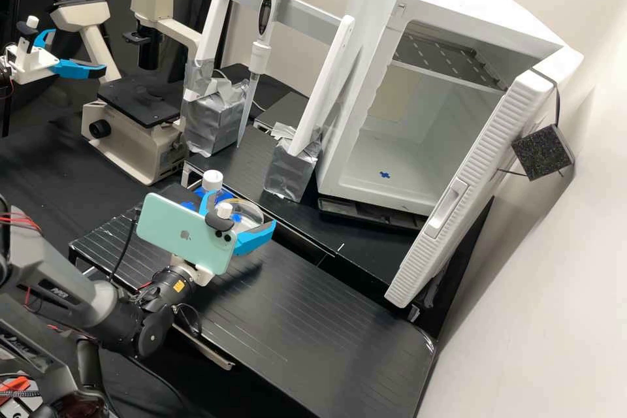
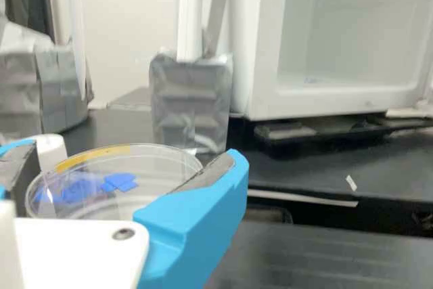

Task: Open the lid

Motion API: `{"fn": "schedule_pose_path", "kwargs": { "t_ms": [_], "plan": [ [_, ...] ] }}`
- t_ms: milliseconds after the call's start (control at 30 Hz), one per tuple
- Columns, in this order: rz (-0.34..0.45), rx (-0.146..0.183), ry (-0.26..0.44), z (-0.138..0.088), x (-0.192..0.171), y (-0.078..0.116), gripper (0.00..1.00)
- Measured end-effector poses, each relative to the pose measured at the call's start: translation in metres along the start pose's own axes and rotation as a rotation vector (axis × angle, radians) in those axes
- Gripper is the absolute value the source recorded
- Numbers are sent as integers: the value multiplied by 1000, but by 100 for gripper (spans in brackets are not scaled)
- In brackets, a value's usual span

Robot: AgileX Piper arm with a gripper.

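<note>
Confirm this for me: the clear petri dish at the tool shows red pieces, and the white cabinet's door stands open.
Wrong on the colour: the wrist view shows blue pieces, not red, at the clear petri dish by the tool. The white cabinet's door does stand open.

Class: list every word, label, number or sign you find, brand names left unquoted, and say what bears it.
Mint phone: fruit-shaped logo on its back.
Dark grey arm: white lettering, a brand name, unquoted.
Orange-yellow label on the arm: print too small to read.
</note>
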Motion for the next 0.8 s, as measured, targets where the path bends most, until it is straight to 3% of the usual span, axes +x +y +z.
{"fn": "schedule_pose_path", "kwargs": {
  "t_ms": [167, 300, 467, 667, 800],
  "plan": [
    [48, 8, 3, -3, -2, 5, 0],
    [129, 63, -56, 8, -1, 12, 0],
    [181, 122, -182, 33, 2, 21, 0],
    [206, 147, -251, 52, 7, 31, 0],
    [206, 144, -288, 63, 9, 33, 0]
  ]
}}
